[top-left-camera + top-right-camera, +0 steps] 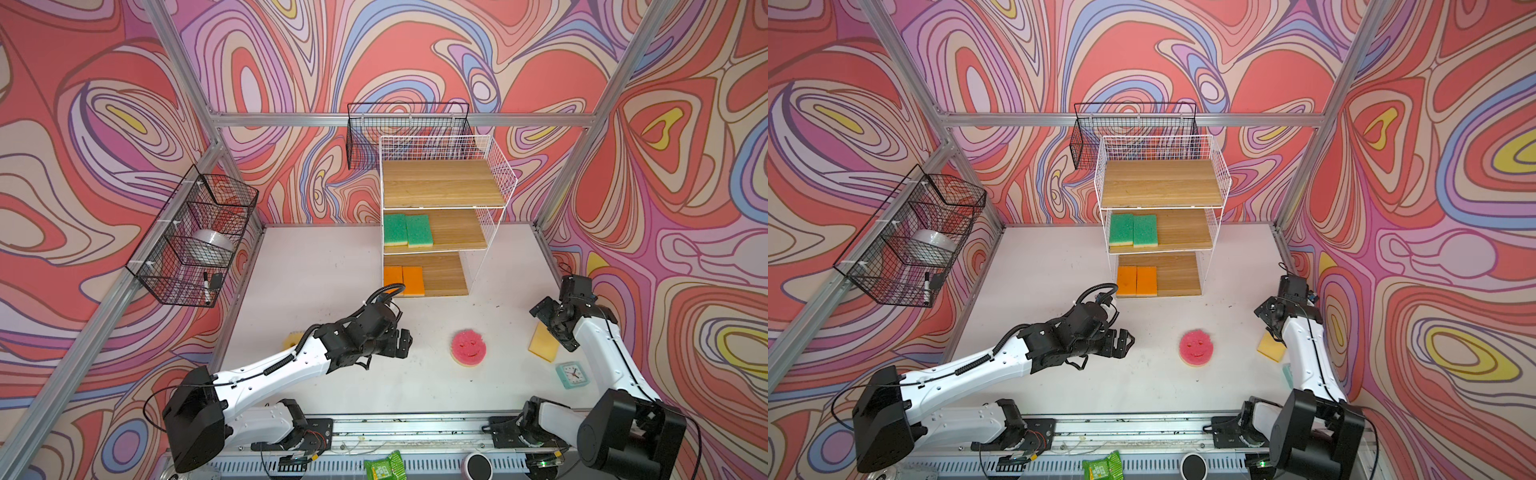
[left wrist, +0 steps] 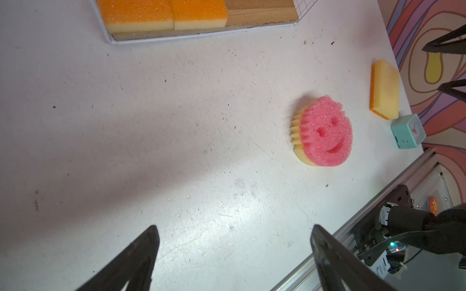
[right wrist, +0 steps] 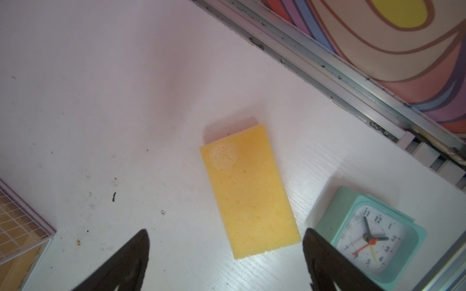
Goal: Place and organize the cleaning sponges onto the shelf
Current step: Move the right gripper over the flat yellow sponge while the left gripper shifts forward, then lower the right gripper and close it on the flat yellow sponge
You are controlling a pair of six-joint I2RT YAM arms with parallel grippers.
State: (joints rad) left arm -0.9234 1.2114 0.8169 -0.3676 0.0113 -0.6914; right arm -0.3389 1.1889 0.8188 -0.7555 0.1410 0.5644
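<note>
Two grippers, both spread wide, nothing held. Right gripper (image 3: 225,230) over yellow rectangular sponge (image 3: 248,191): flat foam slab, front-right of shelf (image 1: 449,183), one end showing between fingers, neither touching. Left gripper (image 2: 234,228) well short of round pink smiley sponge (image 2: 325,131), porous, ridged yellow base, in front of shelf. Green pair (image 1: 407,229) on shelf's middle board, orange pair (image 1: 403,280) on bottom board. Mint clock (image 3: 373,236) just beside yellow sponge.

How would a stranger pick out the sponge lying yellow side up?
Go to the right edge of the white table, beside the teal clock. The sponge lies flat there, plain yellow and rectangular, unlike the round pink smiley sponge nearby.
</note>
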